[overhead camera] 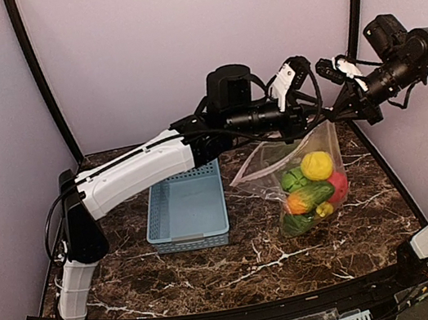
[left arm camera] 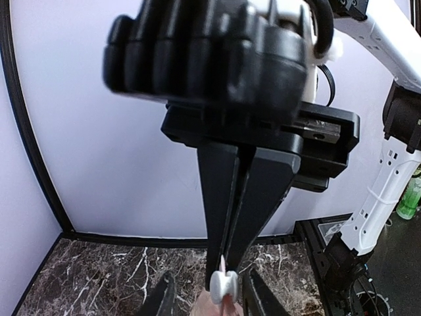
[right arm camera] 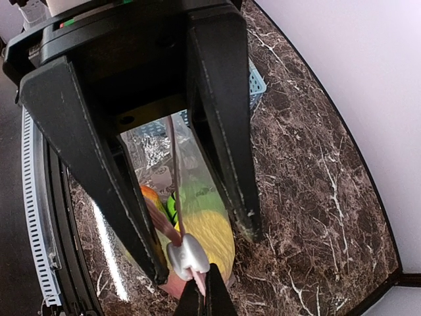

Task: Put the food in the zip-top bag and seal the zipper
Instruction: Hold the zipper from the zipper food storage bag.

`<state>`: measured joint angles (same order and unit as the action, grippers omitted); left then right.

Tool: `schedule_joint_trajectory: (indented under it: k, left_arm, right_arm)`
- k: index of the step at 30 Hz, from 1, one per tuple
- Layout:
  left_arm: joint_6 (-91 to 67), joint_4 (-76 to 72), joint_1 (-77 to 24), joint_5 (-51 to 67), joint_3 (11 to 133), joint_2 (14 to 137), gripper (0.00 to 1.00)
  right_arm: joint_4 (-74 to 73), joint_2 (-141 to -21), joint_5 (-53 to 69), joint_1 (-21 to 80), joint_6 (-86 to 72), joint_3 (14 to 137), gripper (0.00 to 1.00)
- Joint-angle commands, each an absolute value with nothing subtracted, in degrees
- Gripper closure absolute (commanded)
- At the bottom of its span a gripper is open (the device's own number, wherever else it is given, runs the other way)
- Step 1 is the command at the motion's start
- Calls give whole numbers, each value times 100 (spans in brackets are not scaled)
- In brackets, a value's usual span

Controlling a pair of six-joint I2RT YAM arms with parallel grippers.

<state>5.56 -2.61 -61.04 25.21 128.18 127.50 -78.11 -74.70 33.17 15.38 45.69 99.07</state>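
Observation:
The clear zip-top bag [overhead camera: 268, 163] hangs over the table's right side with the food inside: yellow lemon [overhead camera: 316, 165], striped green melon [overhead camera: 310, 194], pink-red ball [overhead camera: 339, 185], green pepper [overhead camera: 290, 180], orange [overhead camera: 291, 207]. My right gripper is shut on the pinkish zipper strip at the bag's top, just behind the white slider [left arm camera: 223, 284]. My left gripper is partly open, its fingers [right arm camera: 227, 164] straddling the slider [right arm camera: 187, 257] and closing on it. The lemon [right arm camera: 214, 230] shows through the bag below.
A light blue slatted basket [overhead camera: 186, 206] sits on the dark marble table [overhead camera: 216, 267] left of the bag. The left arm reaches across above the basket. The enclosure walls and black frame posts stand close behind and beside both grippers.

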Motion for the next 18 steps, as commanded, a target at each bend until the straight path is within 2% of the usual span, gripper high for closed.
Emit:
schedule_joint_trajectory:
  k: [1, 9, 18]
  left_arm:
    - [659, 251, -6135, 2357, 13080, 12889, 68]
    - [688, 361, -6135, 2324, 13245, 12963, 89]
    - [713, 928, -6127, 2440, 13470, 12904, 92]
  right_arm:
    - [-7916, -7447, 3440, 1591, 4443, 9901, 100]
    - [-7927, -7437, 3477, 1586, 4436, 9897, 100]
    - [-7687, -7214, 3148, 1578, 4711, 9487, 100]
